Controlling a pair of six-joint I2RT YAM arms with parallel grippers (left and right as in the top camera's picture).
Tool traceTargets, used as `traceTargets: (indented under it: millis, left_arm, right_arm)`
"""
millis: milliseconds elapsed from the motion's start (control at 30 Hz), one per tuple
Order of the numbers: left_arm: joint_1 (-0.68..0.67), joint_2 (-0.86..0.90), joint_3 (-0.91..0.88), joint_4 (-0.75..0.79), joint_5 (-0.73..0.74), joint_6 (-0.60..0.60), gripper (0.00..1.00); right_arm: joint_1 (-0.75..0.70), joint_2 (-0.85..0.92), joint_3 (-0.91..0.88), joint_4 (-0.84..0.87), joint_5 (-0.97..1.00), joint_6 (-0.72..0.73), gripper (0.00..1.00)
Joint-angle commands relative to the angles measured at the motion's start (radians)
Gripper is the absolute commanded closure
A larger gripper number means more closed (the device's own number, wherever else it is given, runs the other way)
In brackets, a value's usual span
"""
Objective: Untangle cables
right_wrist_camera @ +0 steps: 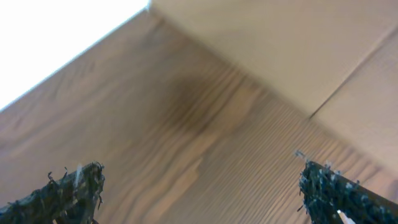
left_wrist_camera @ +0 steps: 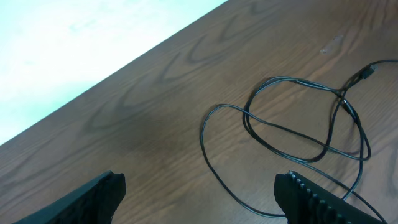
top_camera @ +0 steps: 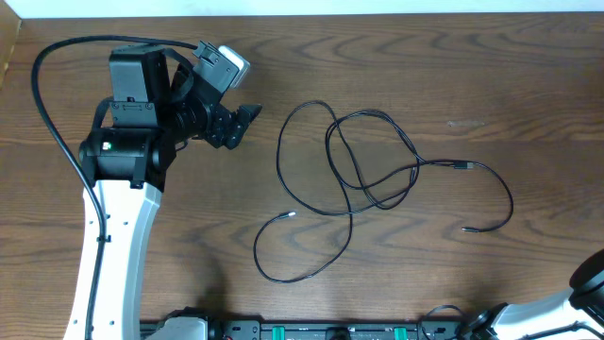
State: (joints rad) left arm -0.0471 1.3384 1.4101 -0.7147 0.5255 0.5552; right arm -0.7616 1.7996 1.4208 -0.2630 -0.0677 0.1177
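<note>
At that moment the cables [top_camera: 362, 185] lay loose on the wooden tabletop [top_camera: 425, 57], right of centre and clear of both arms. They were thin black cords thrown into several overlapping loops that crossed one another near the middle of the heap. I could not tell from the overhead camera how many separate cords there were. One small plug end [top_camera: 290, 215] sat at the near left of the tangle, a second [top_camera: 464, 165] lay out to the right, and a third [top_camera: 467, 229] lay nearer than that one.

The left arm [top_camera: 123, 217] reached up the left side of the tabletop, its head turned right toward the cords but well apart from them. Through its wrist camera I saw its jaws spread wide, one fingertip [left_wrist_camera: 102, 193] low at the left and the other at the lower right, with nothing held and only wood and part of a cord between them. The loops showed beyond the right-hand fingertip, not touching it.

The right arm [top_camera: 543, 310] only just showed at the near right corner of the overhead view. Its wrist camera gave a blurred picture. The jaws were wide open and empty, a frayed-looking fingertip [right_wrist_camera: 74, 190] in each lower corner, over wood grain, with a pale beige panel [right_wrist_camera: 280, 56] beyond.
</note>
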Motion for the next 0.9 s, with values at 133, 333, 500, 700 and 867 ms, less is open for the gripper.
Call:
traceTargets:
  millis: [133,333,500,700,867]
  left_arm:
    - [0.004,0.005,0.007,0.0,0.012,0.01,0.19]
    - [0.004,0.005,0.007,-0.002,-0.074,0.01,0.19]
    - [0.004,0.005,0.007,-0.003,-0.077,0.01,0.19]
    - [0.004,0.008,0.007,-0.014,-0.078,0.01,0.19]
    - [0.004,0.028,0.006,-0.029,-0.093,0.01,0.2]
  right_arm:
    - [0.213,0.007,0.0,-0.071,-0.198,-0.056,0.01]
    - [0.455,0.007,0.0,-0.183,-0.196,-0.171,0.01]
    - [0.653,0.007,-0.002,-0.309,-0.086,-0.202,0.01]
    - [0.863,0.007,-0.028,-0.437,0.062,-0.231,0.01]
    - [0.961,0.007,-0.028,-0.533,0.13,-0.231,0.01]
